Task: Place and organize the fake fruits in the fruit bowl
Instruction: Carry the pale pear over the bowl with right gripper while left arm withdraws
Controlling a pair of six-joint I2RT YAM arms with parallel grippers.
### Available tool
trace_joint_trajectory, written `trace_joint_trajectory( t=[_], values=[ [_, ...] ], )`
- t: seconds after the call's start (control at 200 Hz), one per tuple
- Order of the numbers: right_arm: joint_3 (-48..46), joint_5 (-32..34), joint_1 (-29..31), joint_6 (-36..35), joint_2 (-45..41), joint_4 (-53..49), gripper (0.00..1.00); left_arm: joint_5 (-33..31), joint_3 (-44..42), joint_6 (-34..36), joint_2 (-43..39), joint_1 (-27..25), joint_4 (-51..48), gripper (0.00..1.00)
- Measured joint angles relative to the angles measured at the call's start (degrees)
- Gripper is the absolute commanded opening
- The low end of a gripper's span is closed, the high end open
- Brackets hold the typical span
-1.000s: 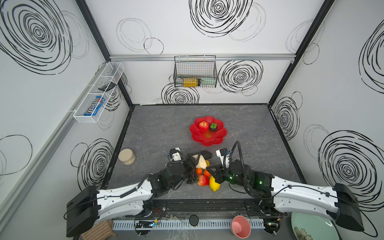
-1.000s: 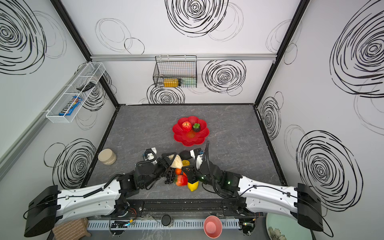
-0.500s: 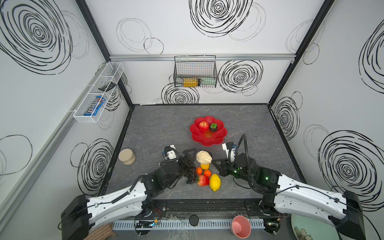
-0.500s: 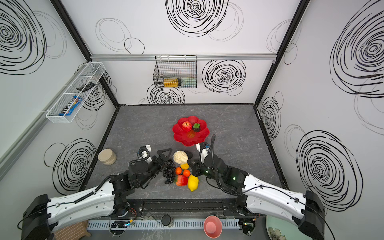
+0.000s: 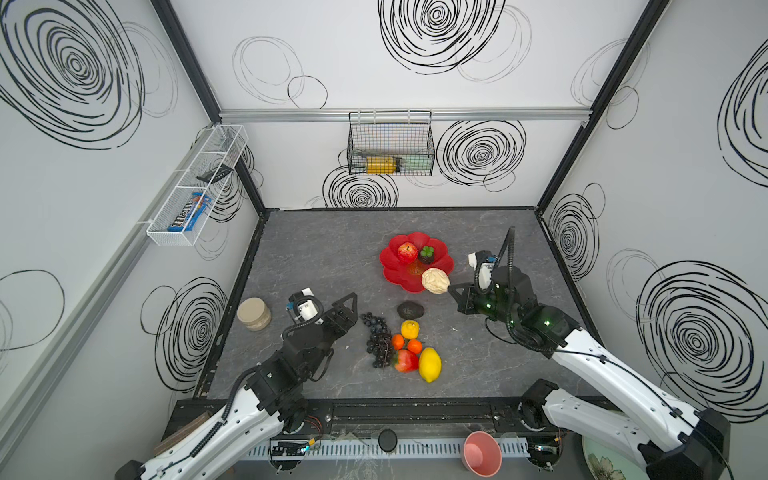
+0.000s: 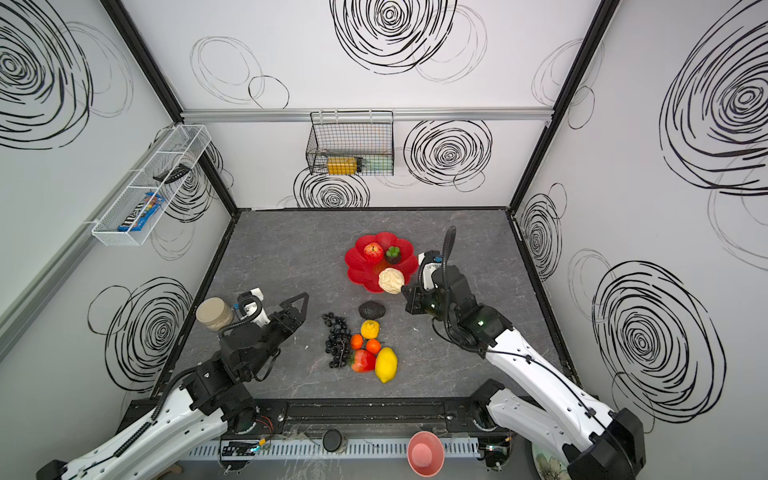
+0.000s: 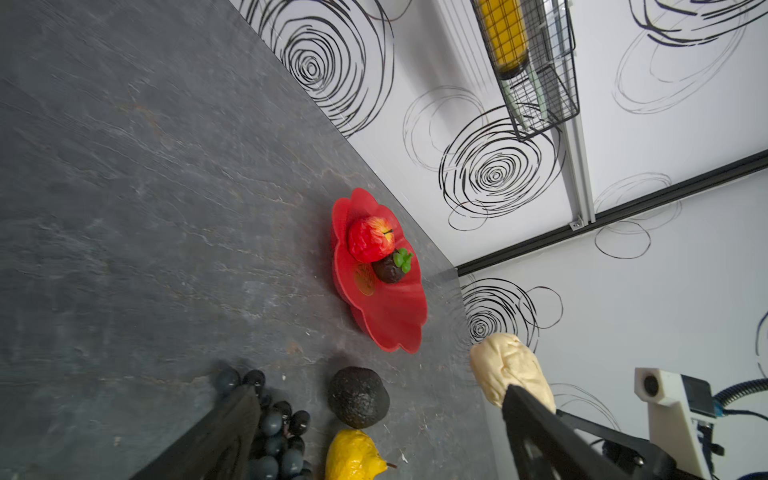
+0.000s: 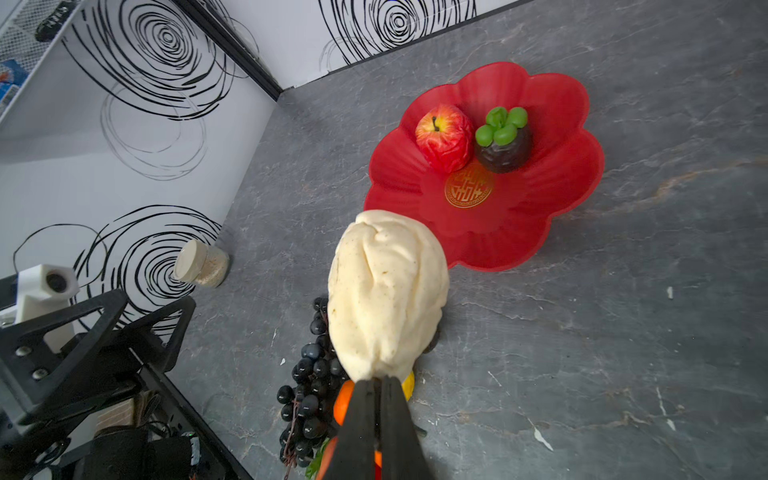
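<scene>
In bowl (image 5: 392, 272): apple (image 5: 407, 252) at eleven o'clock, mangosteen (image 5: 427, 254) at one, wrinkled fruit (image 5: 435, 281) over four-o'clock rim; avocado (image 5: 410, 309) outside, at six.

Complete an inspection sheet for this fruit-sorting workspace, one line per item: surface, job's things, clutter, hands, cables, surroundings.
Surface: grey table, a few pale specks.
Job's things: bowl holds apple and mangosteen; cream fruit held in the air by its near rim; avocado, grapes, lemons, oranges, strawberry on the table.
Clutter: jar at the table's left edge; pink cup and plate off its front edge.
Hands: left hand open, empty; right hand shut on the cream fruit.
Cables: a black cable loops at each wrist, clear of the fruit.
Surroundings: wire basket on the back wall, white rack on the left wall.
</scene>
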Motion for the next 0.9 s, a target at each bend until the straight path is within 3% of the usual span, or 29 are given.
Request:
trace_joint_trajectory(
  t=[0.32, 0.901],
  values=[
    [5.6, -5.3, -7.8, -7.6, 12.5, -3.5, 0.03, 1.8, -6.2, 6.0, -10.3, 4.3, -3.8, 0.96],
    [17.1, -8.5, -11.7, -13.1, 33.3, -5.5, 0.00, 6.2, -11.6, 7.8, -10.1, 4.8, -0.3, 0.96]
  ],
)
